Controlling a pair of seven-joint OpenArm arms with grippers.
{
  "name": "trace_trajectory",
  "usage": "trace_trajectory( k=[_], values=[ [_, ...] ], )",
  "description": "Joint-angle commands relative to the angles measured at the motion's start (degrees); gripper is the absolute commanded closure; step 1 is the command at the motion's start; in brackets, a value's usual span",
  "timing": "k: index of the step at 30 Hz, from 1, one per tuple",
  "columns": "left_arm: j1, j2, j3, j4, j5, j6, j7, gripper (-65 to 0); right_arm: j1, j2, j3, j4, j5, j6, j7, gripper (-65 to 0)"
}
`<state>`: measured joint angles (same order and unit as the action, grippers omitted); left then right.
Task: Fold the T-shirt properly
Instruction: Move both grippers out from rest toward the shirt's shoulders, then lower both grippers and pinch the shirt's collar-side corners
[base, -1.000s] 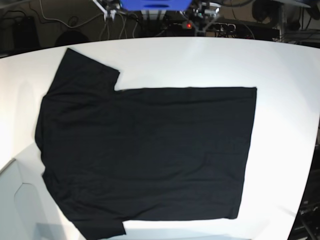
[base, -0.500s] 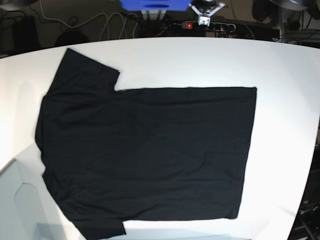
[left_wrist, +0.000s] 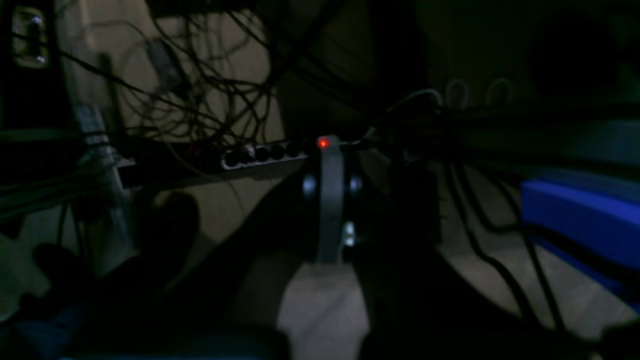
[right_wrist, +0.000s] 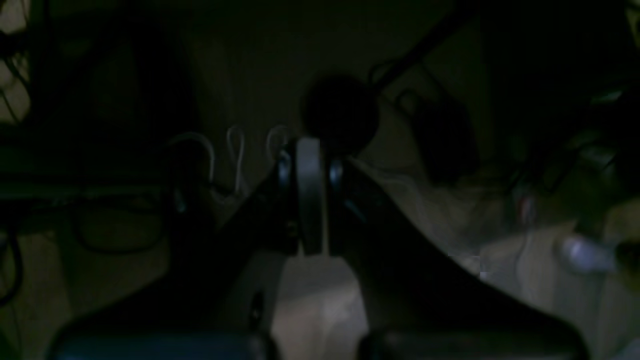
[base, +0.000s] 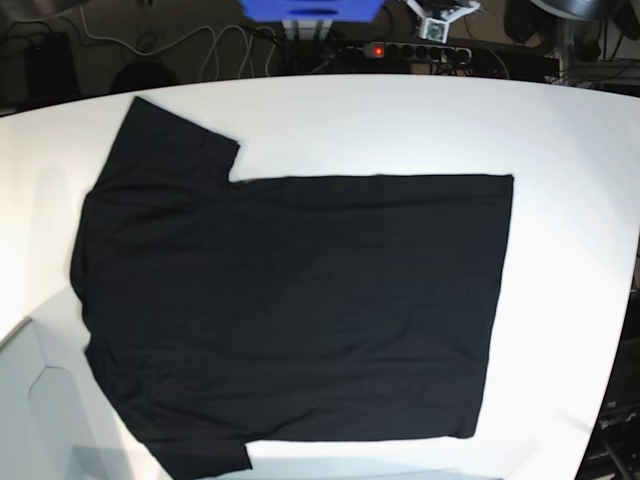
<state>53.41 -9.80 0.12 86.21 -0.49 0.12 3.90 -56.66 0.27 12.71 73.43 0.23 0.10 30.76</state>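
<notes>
Left hand (left_wrist: 330, 200) and right hand (right_wrist: 310, 200) pressed together, empty; T-shirt (base: 290, 310) flat on table (base: 400, 120).

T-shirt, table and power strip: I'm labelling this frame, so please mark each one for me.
T-shirt (base: 300, 300), base view, middle of the flat body.
Table (base: 400, 125), base view, bare white top beyond the shirt.
Power strip (base: 410, 49), base view, its body beside the red light.
</notes>
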Motion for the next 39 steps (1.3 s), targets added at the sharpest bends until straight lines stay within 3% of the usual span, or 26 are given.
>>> trace_trajectory(
  k=[1, 8, 13, 15, 17, 19, 28, 33, 39],
  values=[
    [1.93, -0.09, 0.10, 2.36, 0.01, -0.25, -0.78, 0.0, -2.63, 0.21, 0.17, 2.57, 0.17, -0.41, 1.19, 0.0],
    [8.00, -3.25, 0.01, 14.58, 0.10, -0.08, -0.78, 0.0, -11.16, 0.12, 1.49, 16.46, 0.61, -0.32, 1.37, 0.0],
    [10.90, -6.15, -0.16, 21.70, 0.10, 0.10, -0.60, 0.0, -14.41, 0.39, 5.44, 27.27, 10.01, -0.14, 0.93, 0.0],
    [11.60, -6.86, -0.16, 23.90, 0.10, 0.10, -0.60, 0.0, -15.12, 0.56, 7.55, 32.02, 13.44, -0.05, -1.88, 0.0],
    [11.69, -7.47, -0.25, 25.65, 0.10, 0.10, -0.34, 0.0, -14.85, 1.27, 9.75, 36.68, 15.55, 0.30, -7.07, 0.0],
    [11.69, -7.56, -0.25, 26.97, 0.10, 0.10, -0.17, 0.0, -13.89, 2.50, 11.42, 40.81, 17.22, 2.76, -13.58, 0.0],
    [11.08, -6.86, -1.83, 28.73, 0.01, 0.19, -0.17, 0.0, 3.70, 2.85, 24.35, 43.10, 34.36, 17.26, -40.83, -8.0],
    [9.58, -2.37, -7.29, 28.99, 0.01, 0.19, -0.17, -0.5, 17.94, 3.02, 34.46, 43.10, 37.44, 24.30, -61.58, -14.3],
    [7.82, 0.70, -11.15, 29.17, -2.01, 0.01, -0.17, -10.8, 36.05, 4.96, 44.04, 42.84, 37.00, 32.12, -88.57, -23.8]
  ],
)
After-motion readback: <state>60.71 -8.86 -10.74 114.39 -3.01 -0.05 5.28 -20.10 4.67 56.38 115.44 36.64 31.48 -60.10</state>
